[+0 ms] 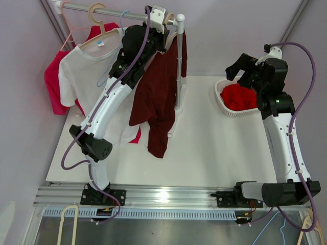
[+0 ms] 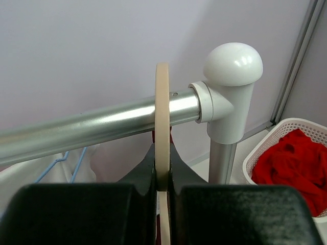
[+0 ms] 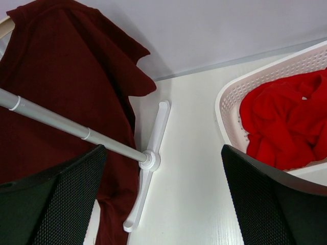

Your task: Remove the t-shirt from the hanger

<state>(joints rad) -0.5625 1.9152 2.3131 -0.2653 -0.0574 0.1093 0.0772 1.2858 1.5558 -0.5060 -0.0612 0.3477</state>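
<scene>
A dark red t-shirt (image 1: pixel 156 97) hangs from a cream hanger at the right end of the metal rail (image 1: pixel 127 11), beside the white post (image 1: pixel 179 66). My left gripper (image 1: pixel 164 40) is up at the rail, shut on the cream hanger hook (image 2: pixel 162 117), which loops over the rail (image 2: pixel 92 127); the jaws (image 2: pixel 162 176) pinch it just below the bar. My right gripper (image 1: pixel 239 69) is open and empty, hovering above the basket at the right. In the right wrist view it (image 3: pixel 163 150) looks down on the shirt (image 3: pixel 61 76) and the rack's foot (image 3: pixel 148 163).
A white t-shirt (image 1: pixel 82 71) and a pink one (image 1: pixel 53 87) hang further left on the rail. A white basket (image 1: pixel 220 102) holding red cloth (image 1: pixel 239 96) stands at the back right. Spare hangers (image 1: pixel 66 224) lie below the table's near edge.
</scene>
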